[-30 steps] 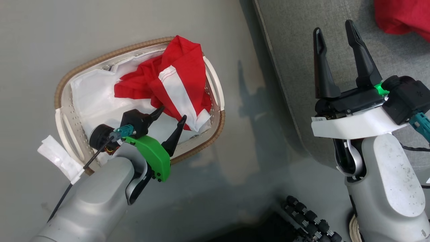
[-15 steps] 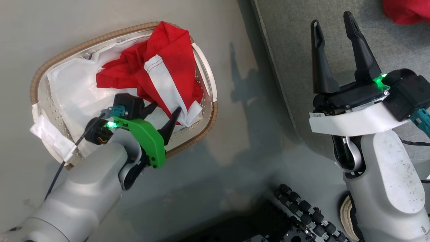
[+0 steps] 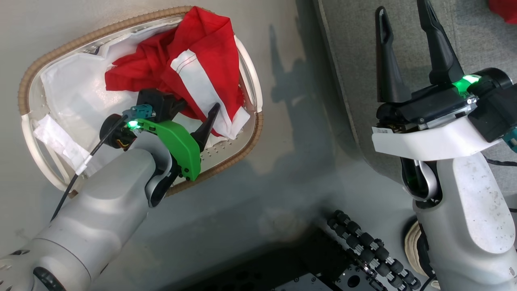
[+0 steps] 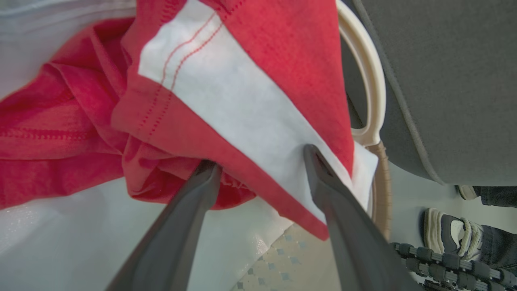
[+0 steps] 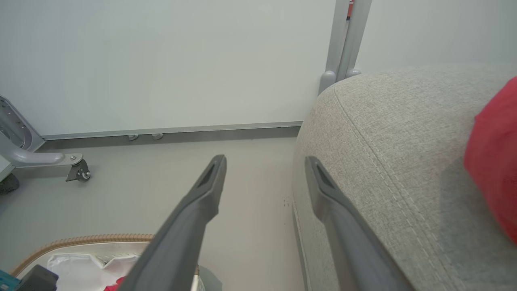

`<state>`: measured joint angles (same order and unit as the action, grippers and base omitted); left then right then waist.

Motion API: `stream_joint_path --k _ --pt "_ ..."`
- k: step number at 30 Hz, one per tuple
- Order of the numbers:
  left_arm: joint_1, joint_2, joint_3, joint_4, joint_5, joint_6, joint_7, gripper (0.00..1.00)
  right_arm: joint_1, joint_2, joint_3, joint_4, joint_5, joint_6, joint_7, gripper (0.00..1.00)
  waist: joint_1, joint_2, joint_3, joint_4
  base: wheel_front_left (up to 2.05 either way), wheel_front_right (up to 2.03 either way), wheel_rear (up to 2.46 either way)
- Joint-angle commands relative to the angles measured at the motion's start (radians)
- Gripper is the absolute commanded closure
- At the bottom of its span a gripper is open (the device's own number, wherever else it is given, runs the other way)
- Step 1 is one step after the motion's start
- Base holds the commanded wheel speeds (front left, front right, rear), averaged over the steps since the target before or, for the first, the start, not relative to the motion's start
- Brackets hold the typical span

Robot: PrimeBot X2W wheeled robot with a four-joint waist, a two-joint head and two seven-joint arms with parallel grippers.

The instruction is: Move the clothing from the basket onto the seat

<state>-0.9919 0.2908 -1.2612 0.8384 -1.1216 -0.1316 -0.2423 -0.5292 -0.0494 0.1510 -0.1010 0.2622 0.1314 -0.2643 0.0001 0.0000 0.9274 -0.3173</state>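
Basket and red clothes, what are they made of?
The basket looks like smooth cream plastic with small holes and a brown woven rim. The red clothes look like soft, thin fabric: they crumple into folds, and stitch lines show by the white band.

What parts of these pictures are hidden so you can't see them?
Head view: a second red piece on the seat is cut off by the corner.
Left wrist view: the clothing hides the basket bottom beneath it.
Right wrist view: the right gripper and bottom edge hide most of the basket.

left end effector (image 3: 198,106): fingers apart, against clothing (image 3: 194,52) | clothing: in basket (image 3: 80,38)
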Motion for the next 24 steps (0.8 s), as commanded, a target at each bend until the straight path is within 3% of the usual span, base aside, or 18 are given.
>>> stream_joint_path --k 1,7,8,9,10,11,19,24 --pt "-0.018 0.003 -0.004 0.004 -0.001 0.002 -0.006 0.0 -0.011 -0.003 0.0 -0.008 0.003 -0.001 0.0 0.0 -0.0001 0.0 0.007 0.002 0.0 0.0 0.0" --pt "-0.025 -0.006 -0.014 0.021 0.004 0.002 -0.015 0.0 -0.003 -0.003 -0.003 -0.017 0.006 -0.001 0.0 0.0 -0.0001 0.0 0.017 0.008 0.0 0.0 0.0" --pt "-0.025 -0.007 -0.014 0.022 0.002 0.002 -0.016 0.28 -0.003 -0.003 -0.005 -0.018 0.007 -0.001 0.0 0.0 -0.0001 0.0 0.019 0.009 0.0 0.0 0.0" --pt "-0.022 -0.006 -0.016 0.022 0.003 0.002 -0.018 0.73 -0.002 -0.002 -0.007 -0.017 0.01 -0.001 0.0 0.0 -0.0001 0.0 0.021 0.009 0.0 0.0 0.0" --pt "-0.02 -0.006 -0.016 0.02 0.005 0.002 -0.019 0.95 -0.001 -0.002 -0.007 -0.016 0.012 -0.001 0.0 0.0 -0.0001 0.0 0.022 0.01 0.0 0.0 0.0" --pt "-0.017 -0.004 -0.017 0.015 0.008 0.002 -0.021 1.0 0.0 -0.002 -0.007 -0.014 0.012 -0.001 0.0 0.0 -0.0001 0.0 0.022 0.01 0.0 0.0 0.0" --pt "0.003 0.033 -0.015 -0.035 0.029 0.002 -0.023 1.0 -0.013 -0.003 -0.007 0.01 0.025 -0.001 0.0 0.0 -0.0001 0.0 -0.011 0.005 0.0 0.0 0.0" --pt "0.051 0.055 0.049 -0.074 0.06 0.002 -0.022 1.0 -0.006 -0.003 -0.009 0.028 0.033 -0.001 0.0 0.0 -0.0001 0.0 -0.073 0.009 0.0 0.0 0.0"
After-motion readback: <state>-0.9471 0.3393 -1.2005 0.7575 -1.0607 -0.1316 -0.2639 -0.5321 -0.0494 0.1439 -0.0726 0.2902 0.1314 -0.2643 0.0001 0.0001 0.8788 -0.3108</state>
